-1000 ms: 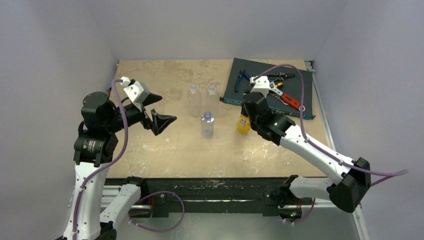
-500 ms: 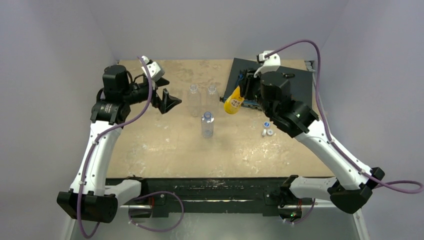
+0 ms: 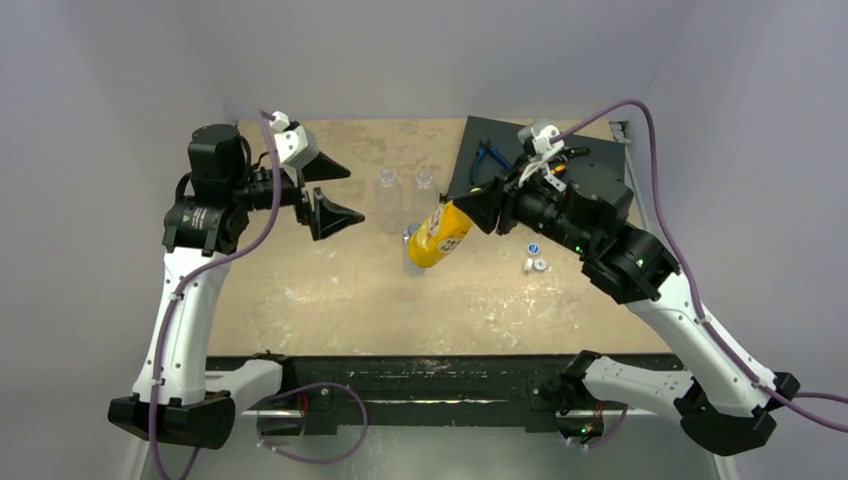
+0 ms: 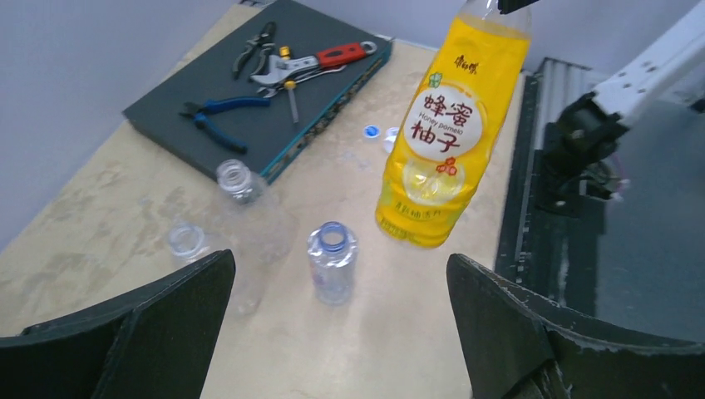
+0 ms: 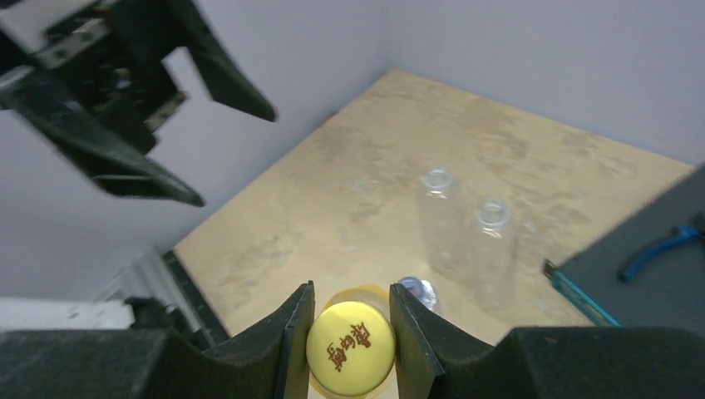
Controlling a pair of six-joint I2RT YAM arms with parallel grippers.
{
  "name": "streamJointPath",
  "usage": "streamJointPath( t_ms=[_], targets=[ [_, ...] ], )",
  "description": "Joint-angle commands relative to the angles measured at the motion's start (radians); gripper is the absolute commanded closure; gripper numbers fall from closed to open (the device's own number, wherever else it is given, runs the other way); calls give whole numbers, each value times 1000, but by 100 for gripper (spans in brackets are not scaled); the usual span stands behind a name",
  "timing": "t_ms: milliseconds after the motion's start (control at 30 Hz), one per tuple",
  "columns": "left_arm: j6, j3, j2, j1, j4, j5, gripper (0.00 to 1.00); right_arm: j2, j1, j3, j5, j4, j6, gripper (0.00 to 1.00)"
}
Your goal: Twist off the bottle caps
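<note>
While the right gripper (image 5: 349,309) pinches the yellow cap (image 5: 350,347) between its fingers, the bottle of orange-yellow liquid (image 3: 440,235) hangs tilted in the air, lifted off the table (image 3: 330,290) and close to the three clear bottles (image 4: 332,262). These stand uncapped near the table's middle; three loose caps (image 3: 540,265) lie together to the right, well apart from them. The left gripper (image 3: 350,193) is spread wide and holds nothing, its jaws turned toward the hanging bottle.

Handling, as judged: the bottle looks nearly full — so it is likely the heaviest thing here, with its weight carried at the cap alone. Its thin wall should give under a hard squeeze, and the glossy label may slide. The best hold for the left gripper appears to be the labelled mid-body, taken across its width and firmly enough to stop it turning — not the neck, where the right fingers sit.
</note>
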Motion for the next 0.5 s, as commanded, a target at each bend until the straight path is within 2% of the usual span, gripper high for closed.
streamJointPath(
  t_ms=[0, 167, 300, 333, 467],
  targets=[
    [-204, 27, -32, 2, 9, 279, 0, -74, 0, -16, -365, 147, -39, 100],
    [-239, -30, -129, 2, 24, 387, 0, -102, 5, -54, -508, 276, -16, 100],
    [-397, -154, -207, 2, 219, 421, 0, -41, 45, -10, -539, 310, -16, 100],
    [-396, -170, -215, 2, 231, 432, 0, -16, 68, 5, -531, 314, -16, 100],
    [-258, -165, -223, 2, 87, 449, 0, 111, 164, 100, -496, 287, 4, 100]
  ],
)
